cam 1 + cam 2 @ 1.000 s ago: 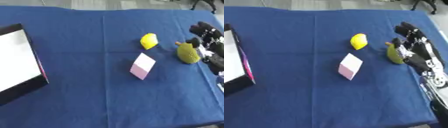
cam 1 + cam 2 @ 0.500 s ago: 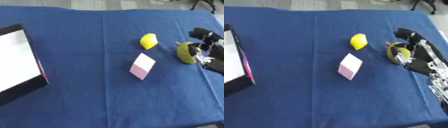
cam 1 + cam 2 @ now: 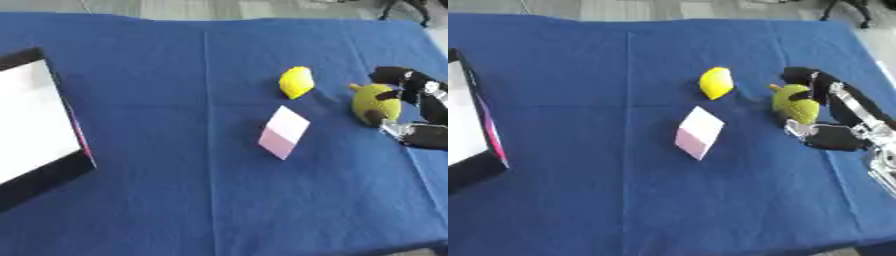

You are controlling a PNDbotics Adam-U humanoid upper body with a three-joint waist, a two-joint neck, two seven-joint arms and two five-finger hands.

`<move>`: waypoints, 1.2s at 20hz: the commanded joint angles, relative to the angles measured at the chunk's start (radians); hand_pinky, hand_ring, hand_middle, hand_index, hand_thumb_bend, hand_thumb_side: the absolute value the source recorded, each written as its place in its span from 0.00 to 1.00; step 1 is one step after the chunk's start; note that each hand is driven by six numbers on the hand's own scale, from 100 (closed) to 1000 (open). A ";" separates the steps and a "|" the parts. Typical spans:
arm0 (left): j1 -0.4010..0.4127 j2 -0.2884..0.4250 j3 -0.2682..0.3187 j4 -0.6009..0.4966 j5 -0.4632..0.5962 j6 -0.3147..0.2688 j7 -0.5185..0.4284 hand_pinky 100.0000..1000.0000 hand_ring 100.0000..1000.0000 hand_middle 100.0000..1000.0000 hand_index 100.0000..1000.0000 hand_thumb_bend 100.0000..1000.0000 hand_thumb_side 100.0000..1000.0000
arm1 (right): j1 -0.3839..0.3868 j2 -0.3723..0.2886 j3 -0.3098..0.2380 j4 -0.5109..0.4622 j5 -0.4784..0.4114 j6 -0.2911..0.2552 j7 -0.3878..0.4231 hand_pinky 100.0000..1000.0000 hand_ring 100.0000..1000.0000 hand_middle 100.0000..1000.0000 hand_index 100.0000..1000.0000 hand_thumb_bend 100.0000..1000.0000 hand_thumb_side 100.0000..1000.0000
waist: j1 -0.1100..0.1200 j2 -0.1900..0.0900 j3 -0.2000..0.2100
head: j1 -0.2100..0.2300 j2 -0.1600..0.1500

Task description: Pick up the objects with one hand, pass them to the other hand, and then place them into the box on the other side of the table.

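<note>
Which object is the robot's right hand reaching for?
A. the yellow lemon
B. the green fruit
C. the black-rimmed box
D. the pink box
B: the right hand reaches, open, for the green fruit, while the yellow lemon and pink box lie apart, untouched.

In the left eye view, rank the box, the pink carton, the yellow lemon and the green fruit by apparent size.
1. box, by far the largest
2. pink carton
3. green fruit, partly covered by the right hand
4. yellow lemon, close to the fruit, so unsure
</note>
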 commanded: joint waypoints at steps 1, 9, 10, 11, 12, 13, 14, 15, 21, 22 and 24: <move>-0.009 0.035 -0.001 -0.009 -0.002 -0.002 -0.007 1.00 0.91 0.72 0.72 0.05 0.77 | -0.020 -0.084 0.005 -0.016 0.003 0.017 -0.006 0.74 0.89 0.81 0.88 0.27 0.25 | 0.000 -0.015 -0.002 | -0.006 -0.004; -0.003 0.040 -0.005 -0.006 -0.004 0.001 -0.014 1.00 0.91 0.72 0.72 0.05 0.77 | -0.101 -0.205 0.033 -0.016 -0.056 0.067 0.015 0.74 0.88 0.81 0.88 0.29 0.27 | -0.008 -0.027 -0.005 | -0.010 0.005; -0.002 0.041 -0.005 -0.006 -0.004 0.002 -0.014 1.00 0.91 0.72 0.72 0.05 0.77 | -0.109 -0.219 0.036 -0.016 -0.058 0.079 0.021 0.74 0.87 0.81 0.88 0.30 0.28 | -0.009 -0.028 -0.005 | -0.012 0.006; -0.002 0.042 -0.005 -0.005 -0.004 0.002 -0.014 1.00 0.91 0.72 0.72 0.05 0.77 | -0.118 -0.233 0.040 -0.016 -0.057 0.091 0.029 0.74 0.87 0.81 0.88 0.31 0.30 | -0.010 -0.029 -0.005 | -0.013 0.007; -0.002 0.043 -0.005 -0.005 -0.005 0.002 -0.015 1.00 0.91 0.72 0.72 0.05 0.77 | -0.128 -0.248 0.046 -0.016 -0.054 0.105 0.040 0.74 0.87 0.81 0.88 0.31 0.32 | -0.011 -0.031 -0.005 | -0.014 0.007; -0.001 0.043 -0.006 -0.005 -0.005 0.002 -0.015 1.00 0.91 0.72 0.72 0.05 0.77 | -0.139 -0.260 0.053 -0.016 -0.051 0.119 0.054 0.74 0.87 0.81 0.88 0.31 0.33 | -0.013 -0.032 -0.005 | -0.016 0.008; -0.001 0.044 -0.006 -0.005 -0.005 0.002 -0.015 1.00 0.91 0.72 0.72 0.05 0.77 | -0.150 -0.270 0.059 -0.016 -0.051 0.132 0.068 0.74 0.87 0.81 0.88 0.31 0.34 | -0.014 -0.033 -0.005 | -0.016 0.008; 0.000 0.045 -0.007 -0.005 -0.005 0.003 -0.016 1.00 0.91 0.72 0.72 0.05 0.77 | -0.159 -0.280 0.065 -0.016 -0.052 0.144 0.082 0.74 0.87 0.80 0.88 0.31 0.36 | -0.015 -0.034 -0.006 | -0.017 0.008; 0.005 0.052 -0.009 -0.001 -0.007 0.006 -0.018 1.00 0.91 0.72 0.72 0.05 0.77 | -0.215 -0.354 0.110 -0.016 -0.045 0.235 0.151 0.75 0.86 0.81 0.88 0.37 0.40 | -0.024 -0.044 -0.010 | -0.019 0.008; 0.006 0.053 -0.009 0.000 -0.007 0.006 -0.018 1.00 0.91 0.72 0.72 0.05 0.77 | -0.222 -0.362 0.119 -0.016 -0.037 0.246 0.159 0.75 0.86 0.81 0.88 0.37 0.41 | -0.025 -0.045 -0.010 | -0.020 0.008; 0.007 0.054 -0.010 0.001 -0.008 0.007 -0.019 1.00 0.91 0.72 0.72 0.05 0.77 | -0.236 -0.373 0.137 -0.016 -0.027 0.261 0.175 0.75 0.86 0.81 0.88 0.37 0.42 | -0.027 -0.047 -0.009 | -0.022 0.008</move>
